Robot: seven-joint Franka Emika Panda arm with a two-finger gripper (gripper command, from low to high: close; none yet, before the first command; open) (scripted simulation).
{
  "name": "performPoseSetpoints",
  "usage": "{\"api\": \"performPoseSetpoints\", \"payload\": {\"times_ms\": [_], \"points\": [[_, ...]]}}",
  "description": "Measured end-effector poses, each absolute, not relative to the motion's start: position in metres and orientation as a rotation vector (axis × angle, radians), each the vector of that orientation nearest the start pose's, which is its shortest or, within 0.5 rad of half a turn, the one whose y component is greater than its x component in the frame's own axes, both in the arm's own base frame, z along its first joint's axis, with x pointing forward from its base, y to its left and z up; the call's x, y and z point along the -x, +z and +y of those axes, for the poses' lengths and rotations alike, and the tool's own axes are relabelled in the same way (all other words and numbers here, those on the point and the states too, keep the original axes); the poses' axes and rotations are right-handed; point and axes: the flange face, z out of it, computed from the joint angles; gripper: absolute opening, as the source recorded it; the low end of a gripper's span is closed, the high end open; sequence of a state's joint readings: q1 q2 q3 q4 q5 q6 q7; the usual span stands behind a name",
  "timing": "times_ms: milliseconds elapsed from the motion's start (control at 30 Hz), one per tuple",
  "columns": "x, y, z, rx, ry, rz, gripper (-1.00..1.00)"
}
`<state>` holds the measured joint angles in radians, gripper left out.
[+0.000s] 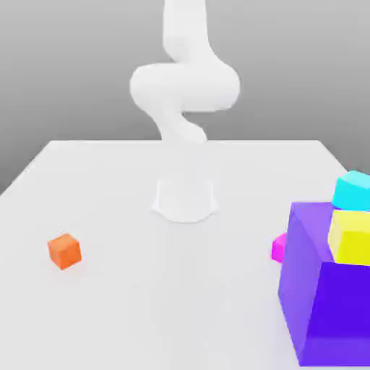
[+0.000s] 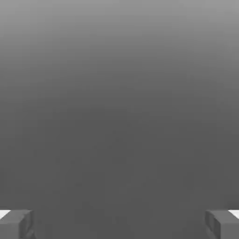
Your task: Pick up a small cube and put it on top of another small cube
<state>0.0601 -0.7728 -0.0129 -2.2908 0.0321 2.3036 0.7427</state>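
The hand point(image 2: 119, 223) is wide open, holding nothing. The pink cube point(image 1: 279, 248) (mostly hidden, it seems) sits beside the purple block point(image 1: 318, 303), the cyan cube point(image 1: 352, 191) on top of it.

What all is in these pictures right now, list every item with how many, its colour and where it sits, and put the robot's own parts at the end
table: one, white, under everything.
orange cube: one, orange, alone on the table at the exterior view's left.
purple block: one, purple, large, at the exterior view's lower right, cut by the picture's edge.
yellow cube: one, yellow, in front of the purple block's upper part; what it rests on cannot be told.
cyan cube: one, light turquoise, just above the yellow cube in the picture.
pink cube: one, magenta, mostly hidden behind the purple block's left edge.
arm: one, white, rising from its base at the table's middle.
claw: one, grey fingers wide apart, nothing between them.
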Motion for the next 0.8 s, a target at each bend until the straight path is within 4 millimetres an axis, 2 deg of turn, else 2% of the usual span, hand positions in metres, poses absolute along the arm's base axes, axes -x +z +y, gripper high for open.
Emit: {"api": "performPoseSetpoints", "payload": {"times_ms": [233,433,600,800], "points": [[-0.390,0.644,0.090,2.660,-0.777,0.401,0.00],[-0.400,0.582,0.160,2.723,-0.592,-0.061,0.00],[-0.391,0.516,0.217,2.728,-0.420,-0.462,0.00],[-0.357,0.433,0.278,2.642,-0.201,-0.938,0.00]]}}
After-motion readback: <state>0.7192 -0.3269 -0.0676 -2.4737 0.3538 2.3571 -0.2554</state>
